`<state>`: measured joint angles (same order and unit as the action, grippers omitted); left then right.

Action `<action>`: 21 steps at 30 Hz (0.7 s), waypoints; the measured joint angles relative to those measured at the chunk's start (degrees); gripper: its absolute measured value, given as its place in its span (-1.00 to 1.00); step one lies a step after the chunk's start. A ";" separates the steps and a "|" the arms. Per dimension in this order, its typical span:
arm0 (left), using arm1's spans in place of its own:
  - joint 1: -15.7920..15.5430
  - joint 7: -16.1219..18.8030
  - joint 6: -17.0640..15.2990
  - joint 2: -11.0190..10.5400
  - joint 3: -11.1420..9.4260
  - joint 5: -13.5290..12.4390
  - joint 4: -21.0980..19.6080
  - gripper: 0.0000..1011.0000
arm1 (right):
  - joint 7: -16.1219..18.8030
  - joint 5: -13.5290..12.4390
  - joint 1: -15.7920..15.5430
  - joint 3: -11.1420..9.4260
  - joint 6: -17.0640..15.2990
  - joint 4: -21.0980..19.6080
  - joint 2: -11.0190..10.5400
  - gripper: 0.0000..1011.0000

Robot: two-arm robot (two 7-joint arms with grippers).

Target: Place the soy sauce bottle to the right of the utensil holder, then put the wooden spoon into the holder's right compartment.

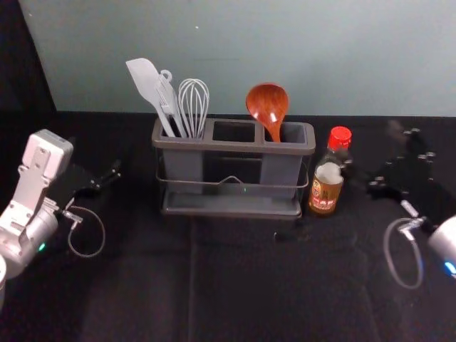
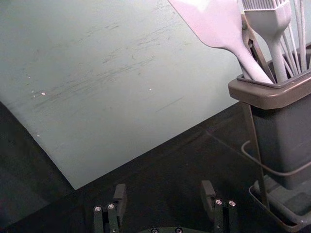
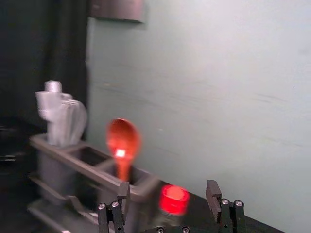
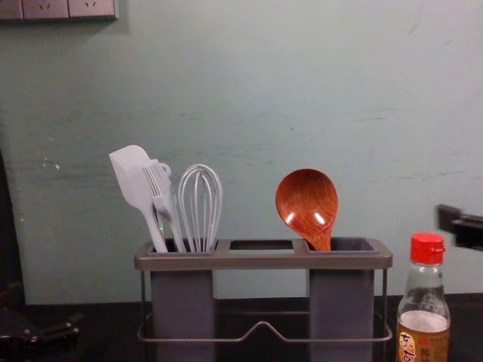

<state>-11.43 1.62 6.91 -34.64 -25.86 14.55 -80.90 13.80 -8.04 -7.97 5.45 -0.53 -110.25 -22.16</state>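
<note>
The grey utensil holder (image 1: 232, 147) stands mid-table. A wooden spoon (image 1: 268, 108) rests bowl-up in its right compartment, also visible as the spoon (image 4: 307, 204) in the chest view. Just right of the holder, the soy sauce bottle (image 1: 328, 178) stands upright with a red cap (image 4: 427, 248). My right gripper (image 1: 372, 149) is open beside the bottle's upper right; in its wrist view the right gripper (image 3: 169, 194) has the red cap showing between its fingers, not gripped. Left of the holder, my left gripper (image 1: 107, 179) is open and empty, as the left gripper (image 2: 164, 191) also shows in its wrist view.
A white spatula (image 1: 147, 82), a brush (image 4: 160, 192) and a whisk (image 1: 193, 107) stand in the holder's left compartment. A wire rail (image 4: 263, 324) runs across its front. A pale wall (image 1: 235, 50) rises behind the dark table (image 1: 242, 285).
</note>
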 joint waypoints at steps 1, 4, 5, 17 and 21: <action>0.00 0.00 0.00 0.00 0.00 0.00 0.00 0.99 | -0.36 0.01 -0.11 -0.62 0.16 0.27 0.04 0.98; 0.00 0.00 0.00 0.00 0.00 0.00 0.00 0.99 | -1.59 0.15 -0.26 -2.92 0.63 1.35 0.40 0.98; 0.00 0.00 0.00 0.00 0.00 0.00 0.00 0.99 | -2.13 0.36 -0.18 -3.85 0.78 2.07 0.59 0.98; 0.00 0.00 0.00 0.00 0.00 0.00 0.00 0.99 | -5.78 6.31 5.36 -5.38 0.34 12.41 2.00 0.98; 0.00 0.00 0.00 0.00 0.00 0.00 0.00 0.99 | -5.99 8.47 7.99 -4.14 0.57 16.89 2.61 0.98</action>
<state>-11.43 1.62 6.91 -34.65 -25.86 14.55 -80.90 7.81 0.43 0.02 1.31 0.04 -93.36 -19.55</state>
